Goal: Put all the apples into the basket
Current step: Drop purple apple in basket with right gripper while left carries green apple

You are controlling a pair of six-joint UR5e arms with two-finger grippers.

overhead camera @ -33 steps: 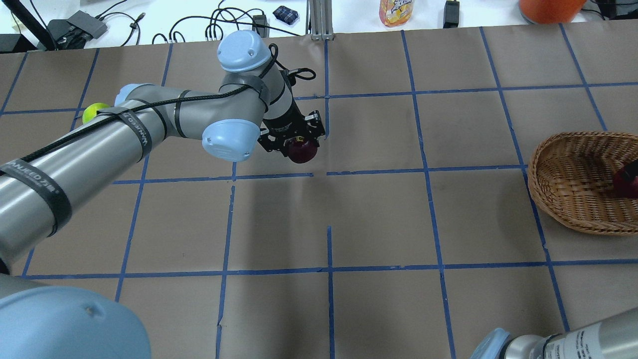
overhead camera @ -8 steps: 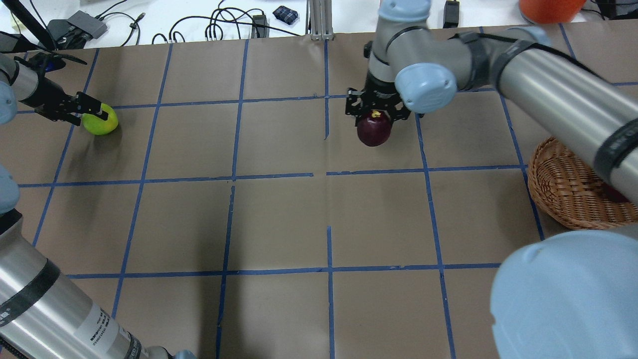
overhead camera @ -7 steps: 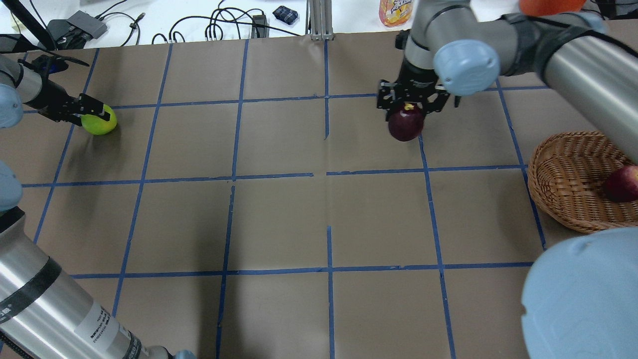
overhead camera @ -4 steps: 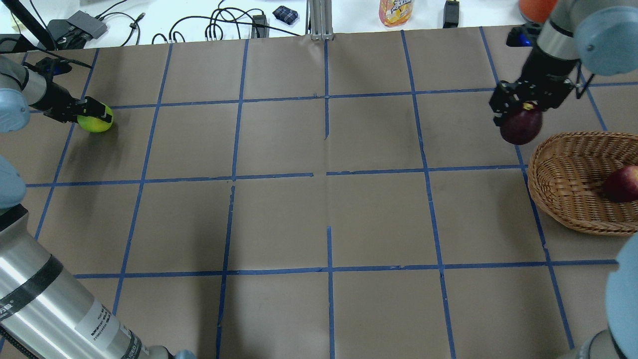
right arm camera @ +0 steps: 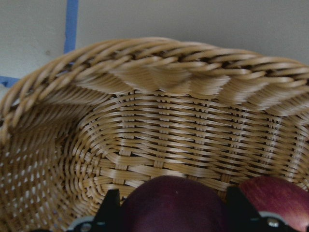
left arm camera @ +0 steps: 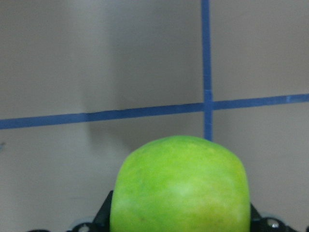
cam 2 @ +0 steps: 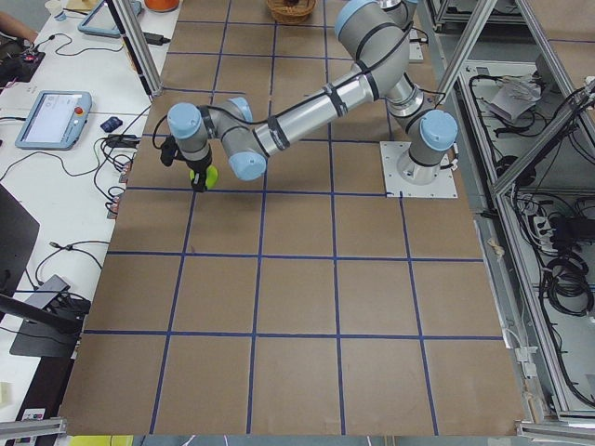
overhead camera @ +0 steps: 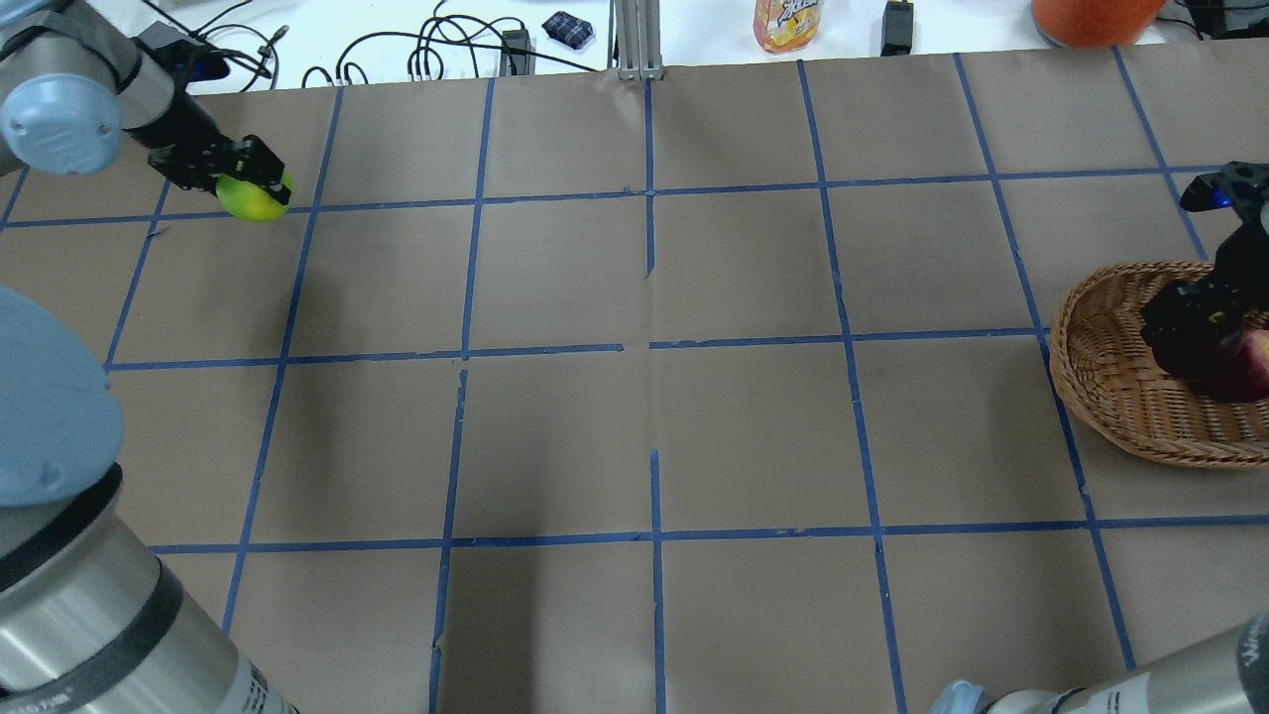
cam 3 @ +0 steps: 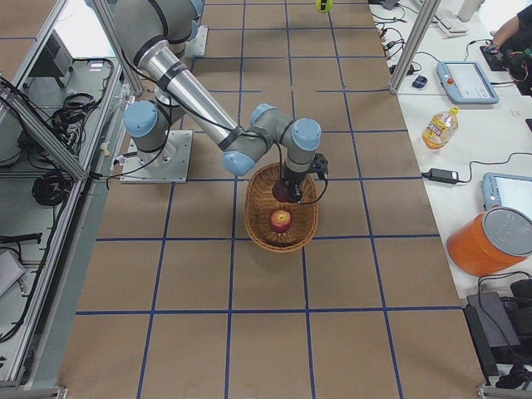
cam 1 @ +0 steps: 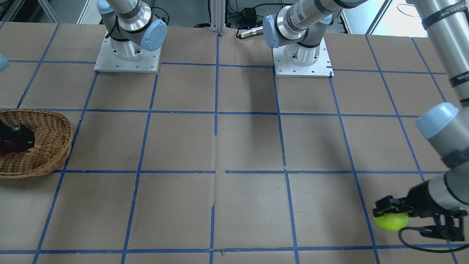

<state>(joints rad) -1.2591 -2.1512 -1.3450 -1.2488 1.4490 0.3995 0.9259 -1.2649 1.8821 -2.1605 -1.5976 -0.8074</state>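
Observation:
My left gripper (overhead camera: pixel 241 179) is shut on the lime-green apple (overhead camera: pixel 256 196) at the table's far left; the apple fills the bottom of the left wrist view (left arm camera: pixel 179 186) and shows in the front view (cam 1: pixel 391 222). My right gripper (overhead camera: pixel 1196 331) is down inside the wicker basket (overhead camera: pixel 1093 395) at the right edge, shut on the dark maroon apple (right arm camera: pixel 173 203). The red apple (overhead camera: pixel 1253 363) lies in the basket right beside it, also in the right wrist view (right arm camera: pixel 279 197). From overhead the gripper hides the maroon apple.
Beyond the table's far edge lie cables (overhead camera: pixel 446 48), a juice bottle (overhead camera: pixel 788 22) and an orange container (overhead camera: pixel 1091 14). The two arm bases (cam 1: pixel 127 55) (cam 1: pixel 302 59) stand at the robot side. Blue tape lines grid the brown tabletop.
My right gripper carried the maroon apple rightward from the table's middle into the basket. My left gripper closed on the green apple and moved it right and farther back.

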